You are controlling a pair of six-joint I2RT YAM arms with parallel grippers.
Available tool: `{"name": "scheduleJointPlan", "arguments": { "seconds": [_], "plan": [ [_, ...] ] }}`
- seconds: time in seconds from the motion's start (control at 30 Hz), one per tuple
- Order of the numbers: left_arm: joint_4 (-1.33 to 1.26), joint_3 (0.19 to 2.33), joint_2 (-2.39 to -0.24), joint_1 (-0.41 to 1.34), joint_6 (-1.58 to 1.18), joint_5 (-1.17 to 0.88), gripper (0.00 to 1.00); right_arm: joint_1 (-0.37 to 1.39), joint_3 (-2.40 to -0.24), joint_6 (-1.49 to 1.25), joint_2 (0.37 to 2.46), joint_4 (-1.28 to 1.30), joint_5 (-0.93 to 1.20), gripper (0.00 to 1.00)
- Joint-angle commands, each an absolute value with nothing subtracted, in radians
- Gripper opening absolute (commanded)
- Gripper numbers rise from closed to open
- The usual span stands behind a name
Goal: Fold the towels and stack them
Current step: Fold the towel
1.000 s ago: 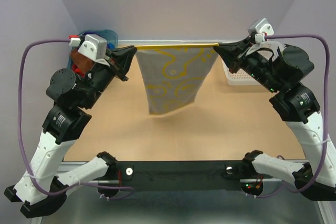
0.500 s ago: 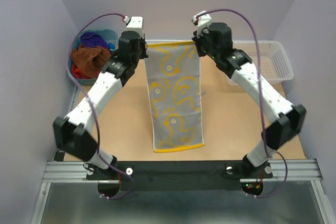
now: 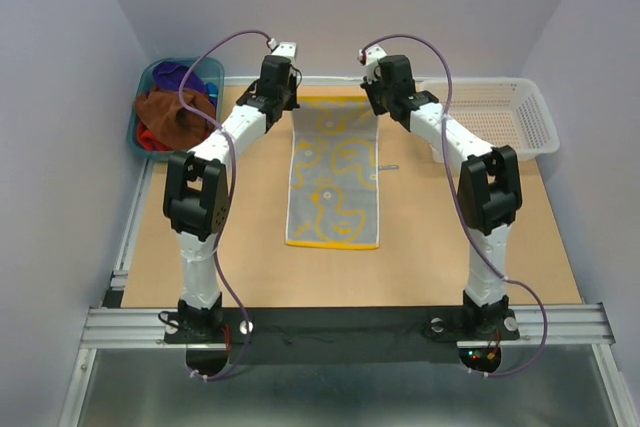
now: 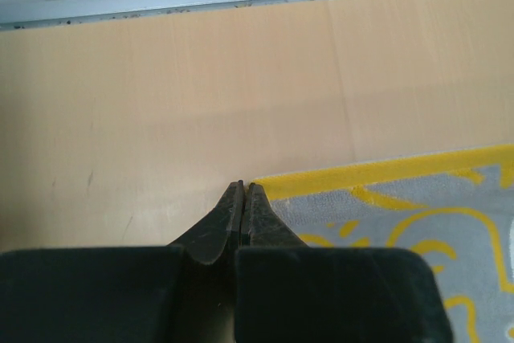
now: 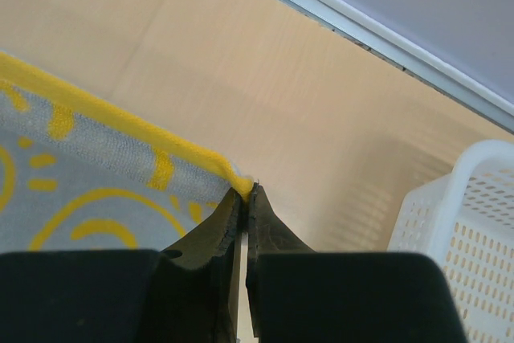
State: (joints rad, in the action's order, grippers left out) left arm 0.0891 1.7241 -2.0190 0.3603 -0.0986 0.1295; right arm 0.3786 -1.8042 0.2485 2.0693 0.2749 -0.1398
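Note:
A grey towel (image 3: 335, 177) with yellow duck outlines and a yellow border lies lengthwise on the table's middle, its far end held up. My left gripper (image 3: 296, 99) is shut at its far left corner, whose yellow edge (image 4: 337, 181) starts right at the fingertips (image 4: 243, 189). My right gripper (image 3: 373, 97) is shut on the far right corner, with yellow hem (image 5: 241, 185) pinched between its tips. Both arms reach far forward, low over the table. More towels lie bunched in the teal tub: brown (image 3: 172, 112), purple (image 3: 180, 74) and red (image 3: 150, 137).
The teal tub (image 3: 136, 125) stands at the far left corner. A white mesh basket (image 3: 505, 117) stands at the far right, close to my right gripper and showing in the right wrist view (image 5: 470, 238). A small grey scrap (image 3: 388, 167) lies right of the towel.
Both arms have stretched forward and down. The towel, hanging from both grippers a second ago, now lies spread on the table, its far end still held up. Both grips stay shut.

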Motion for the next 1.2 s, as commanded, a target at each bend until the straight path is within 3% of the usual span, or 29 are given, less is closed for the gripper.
{"name": "scheduleJointPlan", "arguments": {
  "seconds": [0.0, 0.3, 0.63, 1.17],
  "plan": [
    [0.054, 1.709, -1.936, 0.314, -0.049, 0.173, 0.0, 0.354, -1.79, 0.288, 2.005, 0.218, -0.167, 0.0],
    [0.139, 1.41, -1.698, 0.314, -0.136, 0.057, 0.0, 0.354, -1.444, 0.187, 1.735, 0.239, 0.024, 0.0],
    [0.216, 1.073, -1.465, 0.314, -0.23, -0.06, 0.0, 0.354, -1.249, 0.003, 1.568, 0.432, 0.152, 0.0],
    [0.264, 0.899, -1.344, 0.314, -0.288, -0.092, 0.0, 0.356, -1.075, -0.176, 1.47, 0.531, 0.268, 0.0]
  ]
}}
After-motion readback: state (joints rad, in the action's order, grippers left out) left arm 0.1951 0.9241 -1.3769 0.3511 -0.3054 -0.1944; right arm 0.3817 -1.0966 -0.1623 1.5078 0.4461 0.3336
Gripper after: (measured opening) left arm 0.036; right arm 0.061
